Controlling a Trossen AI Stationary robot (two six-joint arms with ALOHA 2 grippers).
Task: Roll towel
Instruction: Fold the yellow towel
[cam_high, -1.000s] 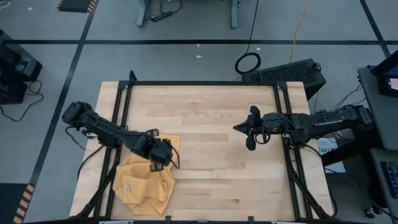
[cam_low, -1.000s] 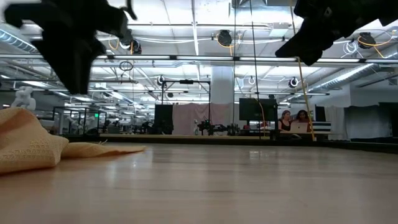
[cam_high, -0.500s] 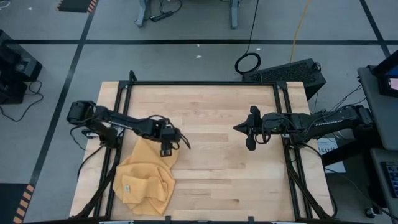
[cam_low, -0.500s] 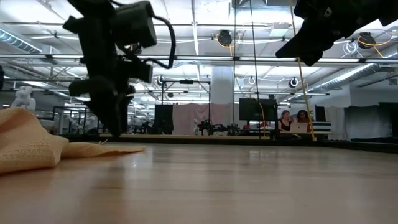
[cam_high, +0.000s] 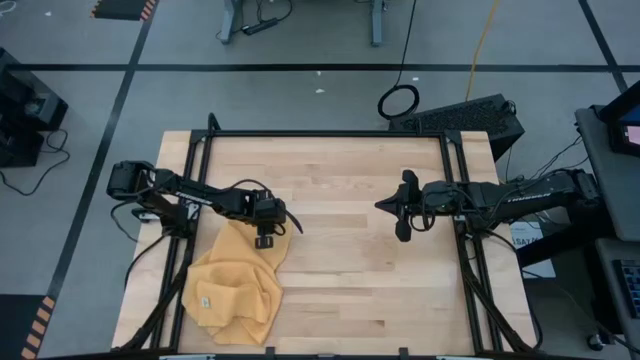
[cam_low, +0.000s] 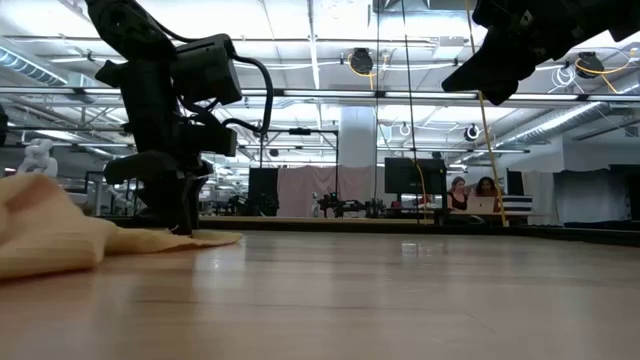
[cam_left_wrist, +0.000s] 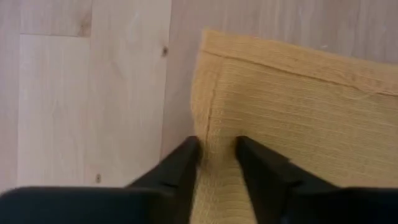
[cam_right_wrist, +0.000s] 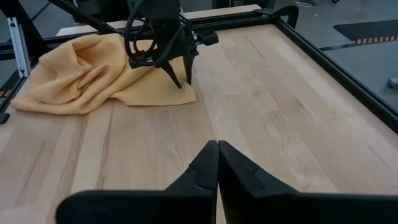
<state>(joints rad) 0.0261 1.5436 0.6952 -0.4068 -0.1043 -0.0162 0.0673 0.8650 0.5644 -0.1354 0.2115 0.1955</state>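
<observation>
Item 1 – towel (cam_high: 238, 290): mustard-yellow cloth, lying crumpled on the table's (cam_high: 350, 270) left-front part, seen from above. One corner spreads flat toward table centre; the rest is bunched in folds nearer the front edge. Small white tag (cam_high: 203, 301) visible on the bunched part. In the low view the towel (cam_low: 60, 235) sits as a low heap at the pic's left w/ a thin flap running out along the wood.

Item 2 – left gripper (cam_high: 264, 240): pointing down at the towel's flat corner, tips at the cloth. Left wrist view: fingers (cam_left_wrist: 180, 171) narrow, one each side of the hemmed edge of the towel (cam_left_wrist: 298, 124), fabric lying flat between them – closing, not yet holding the towel's corner edge. Right wrist view shows same gripper (cam_right_wrist: 180, 78) from across the table, tips down on the corner of the towel (cam_right_wrist: 93, 74).

Item 3 – right gripper (cam_high: 402, 234): raised over the table's right-centre, well apart from the towel. Fingers (cam_right_wrist: 202, 165) pressed together, nothing between them.

Item 4 – table: pale wood planks, black frame rails (cam_high: 195, 180) along the sides.

Item 5 – bkgd, low view: large room, two people (cam_low: 470, 195) seated far off.
</observation>
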